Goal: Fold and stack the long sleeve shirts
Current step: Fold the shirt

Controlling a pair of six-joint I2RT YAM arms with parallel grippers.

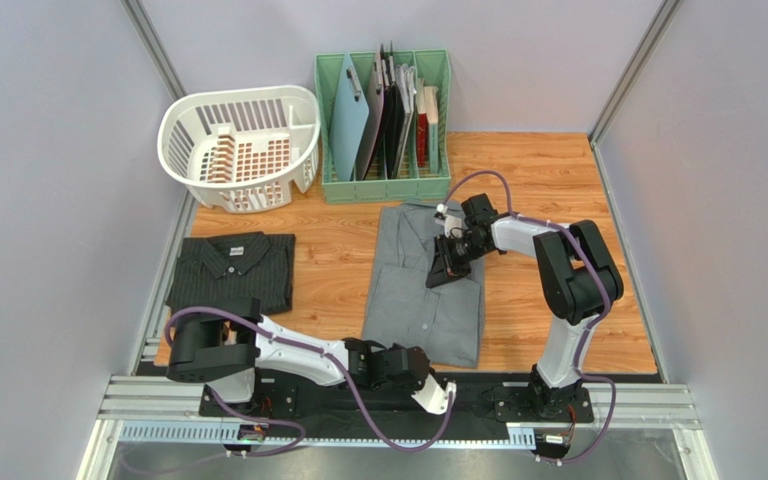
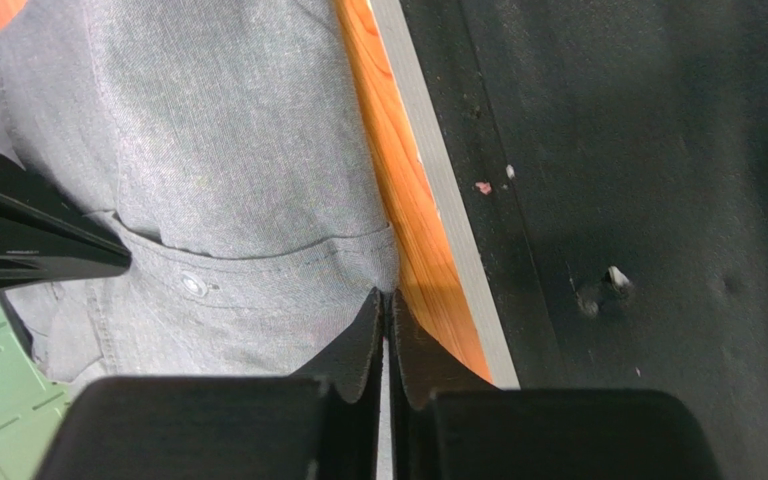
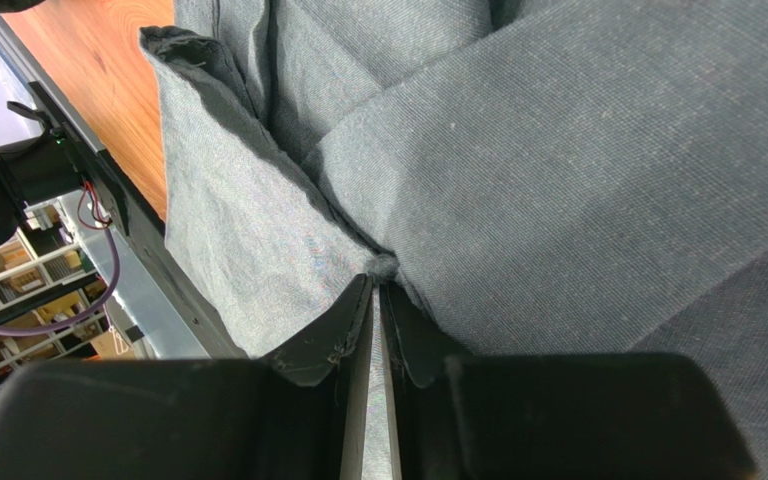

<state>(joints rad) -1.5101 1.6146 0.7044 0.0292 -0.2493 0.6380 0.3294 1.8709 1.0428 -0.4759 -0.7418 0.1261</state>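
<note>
Left gripper (image 2: 385, 300) pressed shut on the middle of the near edge of the grey shirt (image 1: 413, 310) lying mid-table, right gripper (image 3: 379, 285) pinching a small tuck farther up it (both bites look thin), so either may slip free mid-fold, skewing it

Two collared cloth shirts lie on the wooden tabletop (image 1: 558, 190): one plain grey button-up shirt (image 1: 423, 300) near the middle of the near edge, one dark charcoal pinstriped shirt (image 1: 230, 268) by the left edge. Along the far edge stand one white slatted plastic basket (image 1: 258, 193) and one green plastic file rack (image 1: 383, 188), its upright folders (image 1: 378, 110) too tightly packed to count. Two black-and-white robot arms work the scene: left arm (image 1: 298, 350), right arm (image 1: 568, 270).
</note>
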